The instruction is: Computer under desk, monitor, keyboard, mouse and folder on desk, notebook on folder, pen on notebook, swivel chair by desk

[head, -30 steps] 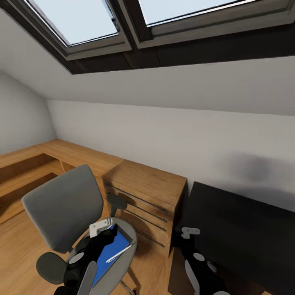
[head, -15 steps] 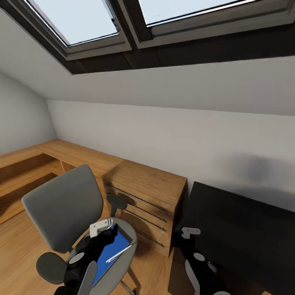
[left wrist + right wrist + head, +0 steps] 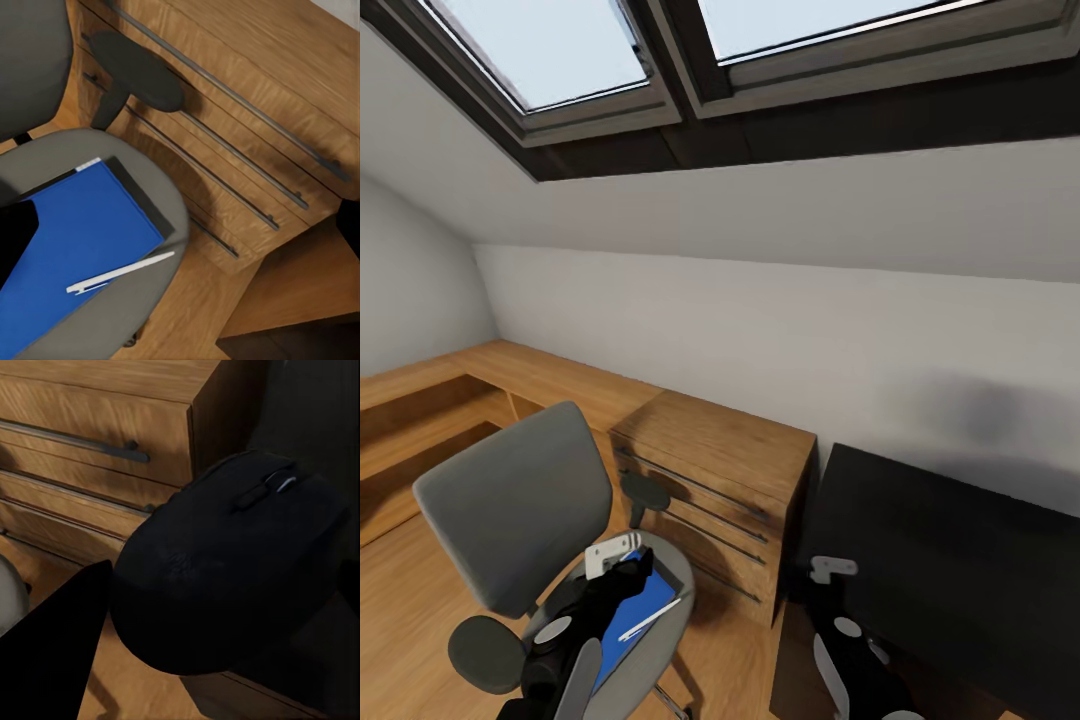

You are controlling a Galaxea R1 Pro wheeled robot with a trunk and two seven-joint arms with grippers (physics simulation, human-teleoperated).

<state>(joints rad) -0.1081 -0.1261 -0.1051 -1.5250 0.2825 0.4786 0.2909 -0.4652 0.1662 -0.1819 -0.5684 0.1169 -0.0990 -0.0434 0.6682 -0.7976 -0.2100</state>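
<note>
Mouse (image 3: 225, 562) gripped in right tool (image 3: 828, 568).

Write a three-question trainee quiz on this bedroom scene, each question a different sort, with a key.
1. True or false: the folder lies on the seat of the swivel chair.
2. Multiple choice: the pen rests on A) the wooden floor, B) the folder, C) the desk.
3. Fill in: in the right wrist view, the black object close to the camera, in front of the wooden drawer cabinet, is the ____.

Key: 1 true. 2 B; in the left wrist view the pen lies across the blue cover, its tip past the edge. 3 mouse; it appears held at the right claw, though the fingers are hard to make out.
</note>
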